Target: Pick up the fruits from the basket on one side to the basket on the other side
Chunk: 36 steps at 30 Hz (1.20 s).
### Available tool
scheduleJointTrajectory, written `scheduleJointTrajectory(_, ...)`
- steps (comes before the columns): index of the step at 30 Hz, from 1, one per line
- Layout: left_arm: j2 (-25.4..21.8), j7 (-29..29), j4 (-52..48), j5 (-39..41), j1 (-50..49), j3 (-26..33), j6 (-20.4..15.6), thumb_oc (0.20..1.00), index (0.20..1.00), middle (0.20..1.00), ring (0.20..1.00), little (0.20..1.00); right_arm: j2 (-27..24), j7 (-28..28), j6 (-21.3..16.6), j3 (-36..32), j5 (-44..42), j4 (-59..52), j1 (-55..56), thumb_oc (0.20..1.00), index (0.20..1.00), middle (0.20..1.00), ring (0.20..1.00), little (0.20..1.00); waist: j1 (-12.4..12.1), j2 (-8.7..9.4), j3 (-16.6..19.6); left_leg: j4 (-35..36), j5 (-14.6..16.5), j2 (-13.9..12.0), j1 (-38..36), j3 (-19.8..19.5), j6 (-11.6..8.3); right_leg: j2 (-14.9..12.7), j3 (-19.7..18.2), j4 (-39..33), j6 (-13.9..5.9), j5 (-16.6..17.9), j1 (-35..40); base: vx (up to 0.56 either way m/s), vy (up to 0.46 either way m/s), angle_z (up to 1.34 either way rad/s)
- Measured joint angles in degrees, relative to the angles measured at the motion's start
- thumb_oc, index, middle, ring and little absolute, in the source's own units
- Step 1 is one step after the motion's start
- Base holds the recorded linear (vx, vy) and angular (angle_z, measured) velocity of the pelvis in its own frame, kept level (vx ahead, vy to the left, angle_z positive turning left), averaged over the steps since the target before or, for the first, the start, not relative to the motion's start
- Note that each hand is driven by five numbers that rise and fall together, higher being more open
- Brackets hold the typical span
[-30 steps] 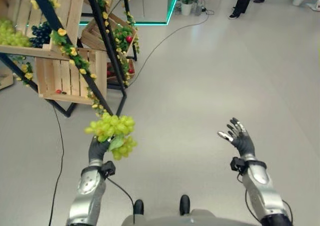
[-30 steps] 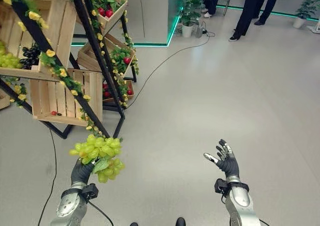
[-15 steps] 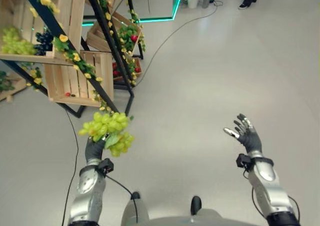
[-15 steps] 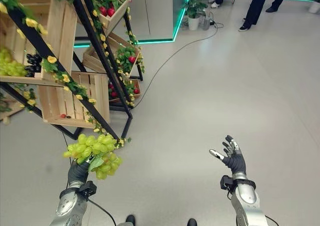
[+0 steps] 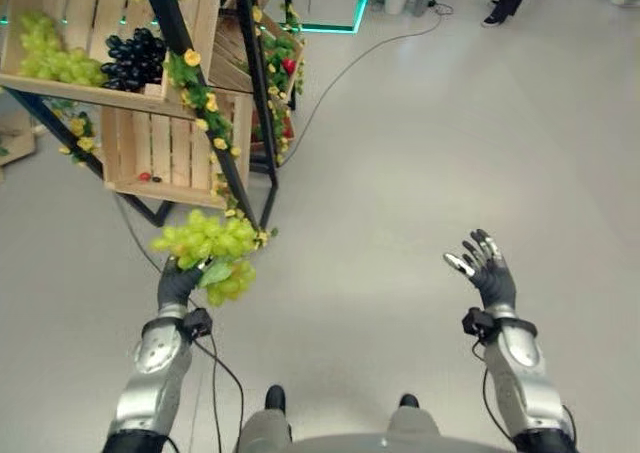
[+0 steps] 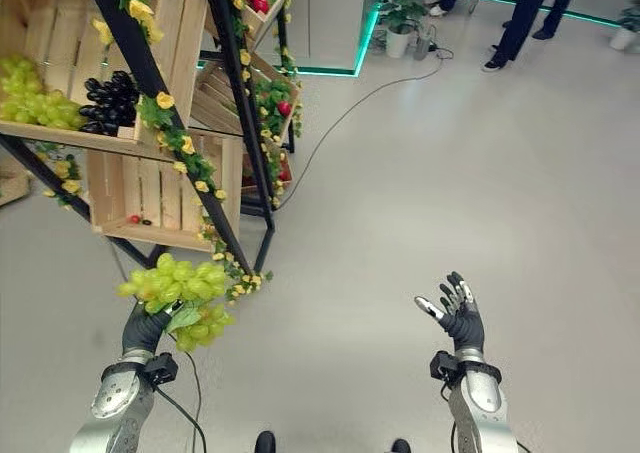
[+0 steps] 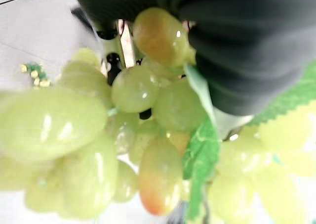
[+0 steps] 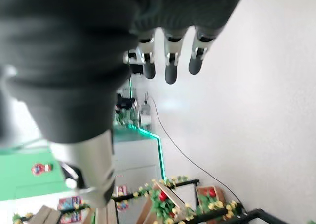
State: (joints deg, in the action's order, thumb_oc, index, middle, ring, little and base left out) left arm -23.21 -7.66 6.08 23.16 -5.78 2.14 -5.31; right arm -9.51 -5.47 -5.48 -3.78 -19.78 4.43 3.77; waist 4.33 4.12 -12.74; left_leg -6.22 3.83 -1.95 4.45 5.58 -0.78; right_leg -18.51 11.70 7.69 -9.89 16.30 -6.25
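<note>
The left hand (image 5: 178, 283) is raised over the grey floor (image 5: 400, 173), its fingers curled up around a bunch of green grapes (image 5: 208, 253) with a green leaf (image 5: 215, 273) hanging from it. In the left wrist view the grapes (image 7: 123, 120) crowd right against the dark cover, and the leaf (image 7: 200, 155) runs down between them. The bunch hangs in the air just in front of the foot of the black display rack (image 5: 255, 93), below its lowest wooden crate (image 5: 165, 158).

The right hand (image 5: 487, 273) is held up well to the right of the rack, palm turned inward, fingers spread and relaxed, holding nothing; in its wrist view the fingers (image 8: 170, 61) reach in from the top, with the floor and the flowered rack beyond.

Behind the held bunch, the lowest crate holds a small red fruit (image 5: 145, 176) near its front edge. Above it on the rack, an upper crate (image 6: 60, 63) holds another green grape bunch (image 6: 30, 93) with a dark grape bunch (image 6: 108, 98) beside it. Yellow flowers and green leaves (image 5: 200, 98) wind along the rack's slanted black bars. Further back in the rack, crates hold red fruits (image 6: 283, 108).

A thin dark cord (image 5: 345, 73) runs across the floor away from the rack toward a potted plant (image 6: 405, 13) by a green-lit wall edge. Farthest off, a person's dark-trousered legs (image 6: 525, 18) stand on the floor.
</note>
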Motion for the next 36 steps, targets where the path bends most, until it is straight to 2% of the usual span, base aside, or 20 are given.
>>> scheduleJointTrajectory(2,1.05,0.85,0.04,0.00,0.80,-0.66,0.04,0.200,0.200,0.200,0.200,0.200,-0.10,0.13,0.02,0.18,-0.01,0.53,1.17,1.000,1.000,1.000,1.000,1.000,0.55,-0.23,-0.06,0.96,-0.30,-0.08,-1.67,-0.80,0.82,0.50,-0.17,0.70,-1.17,-2.39,0.64,-0.11,0.203,-0.11)
scheduleJointTrajectory(3,1.32,1.16,-0.09,0.00,1.13,-0.71,-0.01,0.200,0.200,0.200,0.200,0.200,-0.12,0.31,0.05,0.18,-0.04,0.90,1.64,1.000,1.000,1.000,1.000,1.000,0.79,-0.58,0.22,1.53,-0.59,-0.33,-1.79,-0.68,1.21,2.61,-0.05,0.60,-1.21,-6.38,1.16,-0.18,0.233,-0.08)
scheduleJointTrajectory(4,1.41,1.27,-0.33,0.00,1.00,-0.46,0.00,0.200,0.200,0.200,0.200,0.200,-0.23,0.47,0.05,0.23,-0.05,0.90,2.01,1.000,1.000,1.000,1.000,1.000,0.16,-0.44,0.32,1.64,-0.66,-0.62,-1.78,0.46,1.26,4.67,0.79,4.45,-0.93,-8.34,0.30,-0.13,0.150,-0.22)
scheduleJointTrajectory(7,1.52,1.37,-0.34,0.01,-1.40,-0.36,0.30,0.200,0.200,0.200,0.200,0.200,-0.53,0.90,0.00,0.12,-0.04,0.79,1.95,1.000,1.000,1.000,1.000,1.000,-0.83,-0.29,1.27,2.13,-0.71,-0.49,-1.81,2.13,1.18,5.57,2.39,3.56,-0.33,-8.48,-0.59,-0.07,0.164,-0.37)
scheduleJointTrajectory(8,2.04,1.37,-0.31,0.05,-1.75,-0.25,1.05,0.200,0.200,0.200,0.200,0.200,-0.53,0.92,0.12,0.19,-0.02,1.03,2.35,1.000,1.000,1.000,1.000,1.000,-0.66,-1.08,1.15,3.17,-1.71,-0.69,-2.15,2.04,0.97,7.86,-1.17,4.44,-1.24,-12.86,-0.64,-0.04,0.105,0.11)
scheduleJointTrajectory(9,2.21,1.38,-0.31,0.05,-1.78,-0.32,1.23,0.200,0.200,0.200,0.200,0.200,-0.55,0.93,0.12,0.20,-0.02,0.93,2.63,1.000,1.000,1.000,1.000,1.000,-0.65,-0.37,1.64,3.69,-2.11,-0.50,-2.39,1.98,0.70,9.25,-1.62,4.18,-0.28,-14.49,-0.05,-0.11,0.081,-0.18)
scheduleJointTrajectory(10,2.30,1.40,-0.31,0.05,-2.50,-0.35,1.27,0.200,0.200,0.200,0.200,0.200,-0.67,1.07,0.11,0.16,-0.02,0.90,2.26,1.000,1.000,1.000,1.000,1.000,-1.54,0.11,2.28,4.04,-2.00,0.25,-2.80,2.96,0.33,9.22,-0.48,1.69,1.96,-15.86,0.86,-0.10,0.006,-0.28)
scheduleJointTrajectory(12,3.41,1.40,-0.42,0.07,-3.40,0.36,1.32,0.200,0.200,0.200,0.200,0.200,-0.87,1.06,0.11,0.53,-0.03,0.87,1.39,1.000,1.000,1.000,1.000,1.000,-2.28,-0.19,2.90,4.05,-2.07,0.63,-2.97,5.22,-0.26,9.70,0.61,-3.12,2.95,-15.56,1.89,-0.08,-0.016,-0.60)
scheduleJointTrajectory(13,4.00,1.38,-0.39,0.07,-3.50,0.68,1.49,0.200,0.200,0.200,0.200,0.200,-0.93,1.12,0.11,0.64,-0.03,0.92,1.49,1.000,1.000,1.000,1.000,1.000,-2.14,-0.37,3.37,4.20,-2.17,0.73,-2.85,5.49,-0.49,10.19,0.30,-6.14,4.76,-14.67,3.02,-0.04,-0.013,-0.48)
scheduleJointTrajectory(14,4.92,1.36,-0.40,0.12,-3.50,0.73,1.58,0.200,0.200,0.200,0.200,0.200,-1.43,1.08,0.14,0.76,-0.03,1.03,1.83,1.000,1.000,1.000,1.000,1.000,-2.03,-1.10,3.78,4.39,-2.38,0.27,-2.93,5.43,-0.82,10.95,0.25,-7.80,5.18,-13.68,3.50,-0.03,-0.017,-0.19)
scheduleJointTrajectory(18,7.02,1.46,-0.42,0.22,-3.58,0.74,1.64,0.200,0.200,0.200,0.200,0.200,-3.44,1.20,0.24,1.05,-0.03,0.76,3.93,1.000,1.000,1.000,1.000,1.000,-1.85,-2.18,4.61,5.35,-2.70,-0.88,-4.77,5.11,-1.81,12.59,-1.05,-9.55,6.17,-13.06,5.02,-0.04,-0.022,-0.22)
scheduleJointTrajectory(20,8.24,1.45,-0.45,0.74,-3.50,0.72,1.64,0.200,0.200,0.200,0.200,0.200,-4.73,1.37,0.41,1.27,-0.02,0.77,5.16,1.000,1.000,1.000,1.000,1.000,-1.92,-2.81,4.48,3.07,-2.40,-1.33,-3.67,4.56,-2.23,12.95,-1.20,-10.22,5.96,-13.16,5.31,-0.15,0.012,0.02)
scheduleJointTrajectory(23,9.36,1.40,-0.41,1.31,-2.38,-0.33,1.66,0.200,0.200,0.200,0.200,0.200,-6.32,1.28,0.69,0.95,-0.02,0.94,5.72,1.000,1.000,1.000,1.000,1.000,-1.96,-4.46,3.45,-1.28,-1.50,-1.50,-0.21,1.81,-2.61,13.19,0.08,-11.05,6.59,-12.42,5.19,-0.12,0.021,0.25)
scheduleJointTrajectory(26,10.46,1.35,-0.41,1.33,-2.76,-0.56,1.65,0.200,0.200,0.200,0.200,0.200,-7.13,1.19,0.67,0.89,-0.03,1.34,3.97,1.000,1.000,1.000,1.000,1.000,-2.18,-6.73,2.07,-1.56,-0.50,-1.36,0.23,-7.53,-3.58,12.69,-1.19,-11.61,6.95,-12.17,5.14,0.03,0.135,0.04)
scheduleJointTrajectory(29,10.84,1.18,-0.65,1.36,-3.25,-0.53,1.65,0.200,0.200,0.200,0.200,0.200,-7.30,0.74,0.67,0.80,-0.10,2.18,2.58,1.000,1.000,1.000,1.000,1.000,-2.17,-7.03,1.08,-0.40,-0.19,-2.82,0.38,-7.92,-3.59,11.85,-3.11,-10.94,6.07,-11.80,4.58,0.11,0.168,-0.04)
scheduleJointTrajectory(31,10.61,0.87,-0.58,1.45,-2.13,-0.52,1.43,0.200,0.200,0.200,0.200,0.200,-6.99,0.49,0.61,-0.08,-0.16,2.95,2.72,1.000,1.000,1.000,1.000,1.000,-1.71,-5.31,-0.14,-3.58,0.75,-2.72,2.12,-7.90,-4.94,9.81,-5.70,-11.13,5.18,-12.10,4.45,0.12,0.192,0.09)
scheduleJointTrajectory(32,10.49,0.70,-0.95,2.47,-1.81,-0.40,1.29,0.200,0.200,0.200,0.200,0.200,-7.50,0.04,0.71,-0.08,-0.16,3.33,2.81,1.000,1.000,1.000,1.000,1.000,-2.00,-5.00,-0.33,-4.52,0.74,-4.77,2.76,-8.69,-3.03,9.33,-5.33,-10.75,4.50,-12.02,3.59,0.14,0.237,0.03)
scheduleJointTrajectory(33,10.63,0.46,-0.83,2.72,-1.64,-0.45,1.12,0.200,0.200,0.200,0.200,0.200,-7.75,-0.06,0.63,-0.72,-0.15,3.37,2.88,1.000,1.000,1.000,1.000,1.000,-1.92,-5.16,-0.76,-4.42,1.40,-6.55,3.30,-8.98,-3.95,9.34,-5.54,-10.45,3.50,-11.45,3.65,0.19,0.309,0.01)
scheduleJointTrajectory(34,10.62,0.09,-0.64,2.89,-1.63,-0.39,1.17,0.200,0.200,0.200,0.200,0.200,-8.12,-0.45,0.71,-1.23,-0.15,4.10,2.73,1.000,1.000,1.000,1.000,1.000,-1.80,-4.25,-1.52,-3.27,0.56,-7.30,2.08,-6.29,-8.15,8.31,-5.03,-10.21,2.47,-11.50,3.88,0.16,0.259,-0.01)
scheduleJointTrajectory(36,9.59,-0.09,-0.69,3.05,-2.58,0.30,1.17,0.200,0.200,0.200,0.200,0.200,-6.76,-0.46,0.79,-1.09,-0.15,4.10,3.42,1.000,1.000,1.000,1.000,1.000,-2.24,-2.13,-1.84,-2.32,0.13,-5.58,0.72,-4.41,-7.31,6.36,-5.63,-11.48,3.01,-11.22,4.66,0.16,0.303,-0.15)
